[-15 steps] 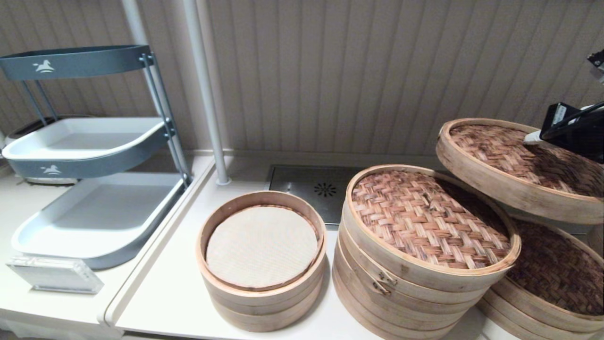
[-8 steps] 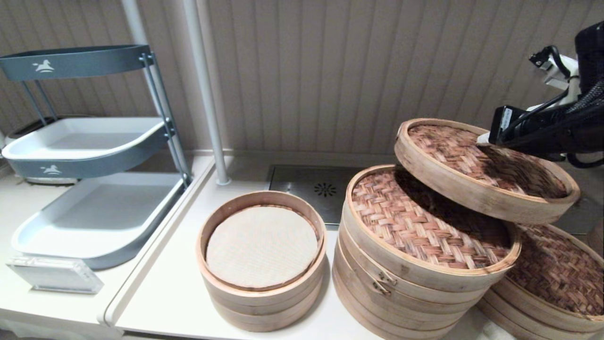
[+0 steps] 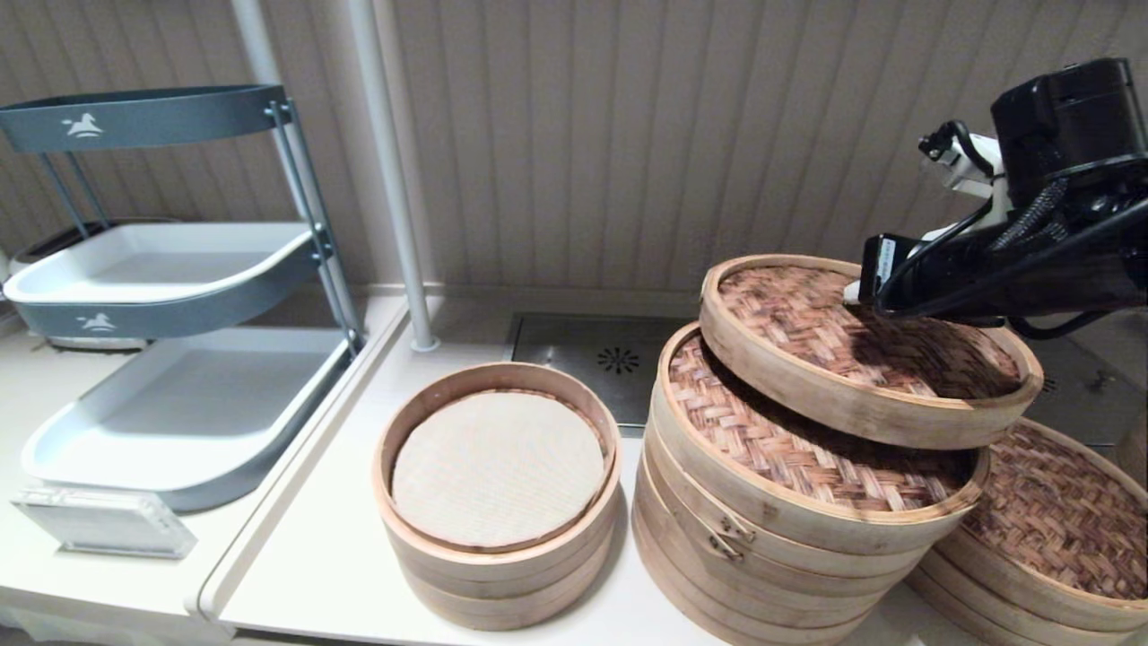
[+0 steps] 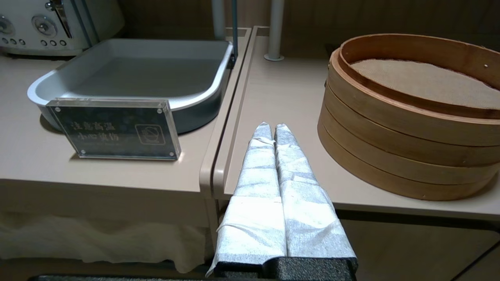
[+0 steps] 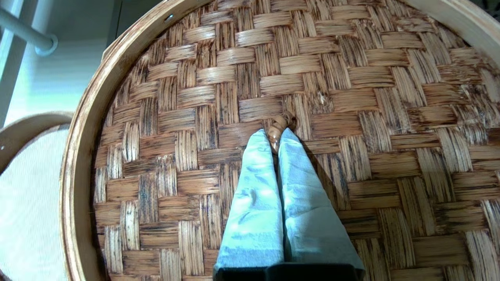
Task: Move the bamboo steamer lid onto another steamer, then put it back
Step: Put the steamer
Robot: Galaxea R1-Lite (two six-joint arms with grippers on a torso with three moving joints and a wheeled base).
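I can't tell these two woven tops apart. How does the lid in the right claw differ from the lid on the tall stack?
The bamboo steamer lid has a darker weave; the tall steamer's lid is lighter, tan-reddish. The darker one is tilted and carried by the right claw, shut on its centre knot; the lighter one sits level on its stack. Both are round with pale bamboo rims.
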